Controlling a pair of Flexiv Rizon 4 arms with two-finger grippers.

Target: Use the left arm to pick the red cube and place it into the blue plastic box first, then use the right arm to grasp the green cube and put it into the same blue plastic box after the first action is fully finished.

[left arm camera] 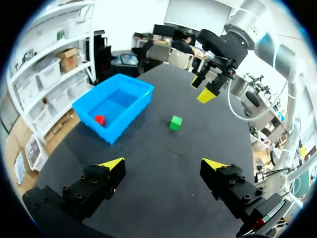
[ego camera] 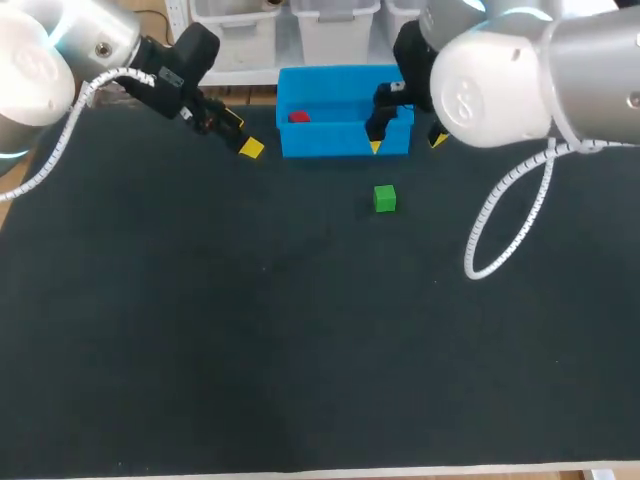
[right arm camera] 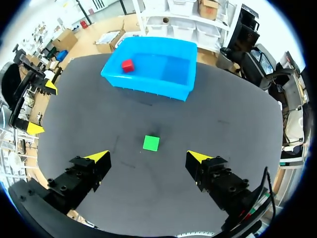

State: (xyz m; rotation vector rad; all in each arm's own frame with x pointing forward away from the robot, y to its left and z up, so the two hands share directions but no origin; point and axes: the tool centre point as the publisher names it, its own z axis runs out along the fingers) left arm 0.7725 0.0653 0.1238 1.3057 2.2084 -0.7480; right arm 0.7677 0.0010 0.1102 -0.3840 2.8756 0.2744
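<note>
1. Your left hand [ego camera: 242, 134] sits just off the left end of the blue box [ego camera: 345, 140], above the dark surface [ego camera: 300, 330]. Its 2 yellow-tipped fingers stand wide apart and there is nothing between them.
2. The red cube [ego camera: 298, 117] is down inside the box, on the floor at its left end. The left wrist view shows it there too, well ahead of the hand and touching neither finger.
3. Your right hand [ego camera: 407, 143] hovers at the box's near right corner. Its fingers are also spread, and they grip nothing.
4. The green cube [ego camera: 385, 198] lies on the surface in front of the box, a little right of the box's middle and clear of its wall.
5. From the right wrist view, the green cube [right arm camera: 151, 143] sits just ahead of the hand, lined up with the gap between the 2 fingers. It is apart from both tips, and the box lies further ahead with the red cube in it.
6. From the left wrist view, the green cube lies beside the box's long side, and your right hand hangs in the air beyond it.
7. A white coiled cable [ego camera: 500, 230] loops down from the right arm over the right side of the surface.
</note>
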